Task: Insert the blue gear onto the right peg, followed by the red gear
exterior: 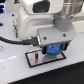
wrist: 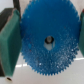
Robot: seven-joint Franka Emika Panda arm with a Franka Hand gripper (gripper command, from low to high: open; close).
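Observation:
The blue gear (wrist: 49, 40) fills the wrist view, a bright-blue toothed disc with a dark hole at its centre hub. My gripper (wrist: 45, 42) is shut on it, with a green finger pad (wrist: 10, 42) against one side and the other pad (wrist: 81, 35) at the opposite edge. In the exterior view the gripper (exterior: 53, 50) holds the blue gear (exterior: 54, 50) low over a silvery base plate (exterior: 35, 59) with a black border. The tip of a peg shows through the gear's hole. The red gear is out of view.
The arm's white body (exterior: 35, 20) and a black cable (exterior: 15, 40) fill much of the exterior view. The white table surface (exterior: 20, 72) lies around the plate. A small white object (wrist: 7, 78) shows at the wrist view's edge.

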